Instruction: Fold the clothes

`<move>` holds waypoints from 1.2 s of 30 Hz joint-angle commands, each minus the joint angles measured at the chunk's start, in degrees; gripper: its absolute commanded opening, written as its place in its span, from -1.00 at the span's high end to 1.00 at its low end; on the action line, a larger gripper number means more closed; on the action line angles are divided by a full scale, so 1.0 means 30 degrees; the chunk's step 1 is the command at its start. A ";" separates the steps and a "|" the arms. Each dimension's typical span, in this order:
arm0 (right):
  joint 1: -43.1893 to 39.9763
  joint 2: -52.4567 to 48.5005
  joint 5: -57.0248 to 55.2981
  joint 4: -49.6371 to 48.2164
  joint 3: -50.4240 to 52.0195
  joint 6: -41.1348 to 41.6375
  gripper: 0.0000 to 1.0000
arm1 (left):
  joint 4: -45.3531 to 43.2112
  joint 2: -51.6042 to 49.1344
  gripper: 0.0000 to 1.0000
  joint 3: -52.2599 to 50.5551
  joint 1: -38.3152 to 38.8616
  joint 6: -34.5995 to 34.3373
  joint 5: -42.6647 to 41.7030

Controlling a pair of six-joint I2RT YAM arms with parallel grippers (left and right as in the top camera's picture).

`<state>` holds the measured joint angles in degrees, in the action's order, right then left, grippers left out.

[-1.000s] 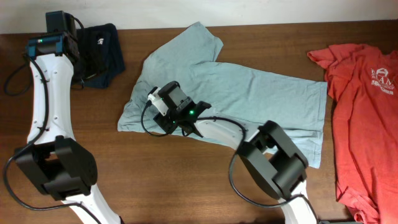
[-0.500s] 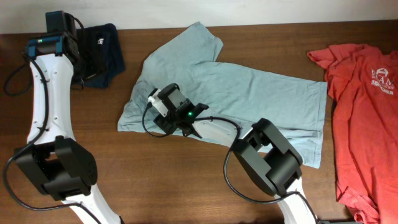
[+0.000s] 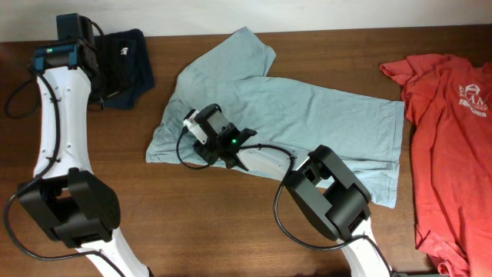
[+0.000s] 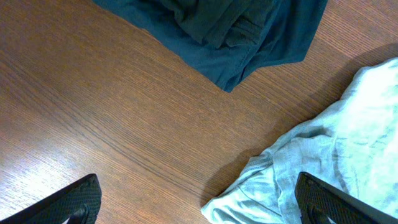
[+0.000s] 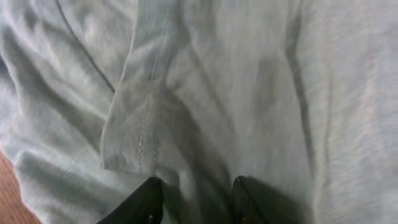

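Right arm (image 3: 329, 194) elbow has swung a bit left since a second ago, wrist hardly shifted; left arm and all the cloth unchanged
table (image 3: 231, 231): brown wood, carries everything
pale blue-grey T-shirt (image 3: 323, 111): mid-table, spread sideways, one sleeve toward the far edge, hem toward the right, rumpled at the near-left corner. No clean fold visible
coral-red T-shirt (image 3: 446, 146): right end of table, flat, print up, near the blue-grey one, looks untouched
dark navy garment (image 3: 127, 61): far left, bunched
right fingers (image 5: 148, 200): down on the blue-grey shirt's near-left part beside a stitched seam, partly closed, with a ridge of cloth between the tips; can't tell if it's actually pinched
left fingers (image 4: 78, 200): spread wide, nothing in them, over bare table between navy garment and blue-grey sleeve
progress, my read: early. First fold only being set up, both shirts left to do
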<state>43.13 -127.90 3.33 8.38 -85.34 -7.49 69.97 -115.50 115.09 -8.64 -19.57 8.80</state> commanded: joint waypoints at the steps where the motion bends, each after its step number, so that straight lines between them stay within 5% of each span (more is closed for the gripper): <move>1: 0.0080 0.0102 -0.0758 -0.0095 -0.0838 0.0058 0.18 | -0.0036 0.0219 -0.98 0.0153 0.0036 -0.0051 -0.0073; 6: 0.0066 0.0102 -0.2040 -0.0168 -0.0991 -0.0022 0.21 | -0.0029 0.0219 -0.98 0.0153 0.0036 -0.0051 -0.0073; 14: -0.0517 0.0102 -0.2841 -0.0175 -0.0991 -0.1508 0.92 | -0.0029 0.0219 -0.98 0.0153 0.0036 -0.0051 -0.0073; 36: -0.2951 0.0102 -0.2703 -0.1377 -0.2062 -0.1501 0.92 | -0.0029 0.0219 -0.98 0.0153 0.0036 -0.0051 -0.0073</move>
<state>35.79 -127.90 -3.68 5.48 -89.41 -12.03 69.97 -115.50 115.09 -8.64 -19.57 8.80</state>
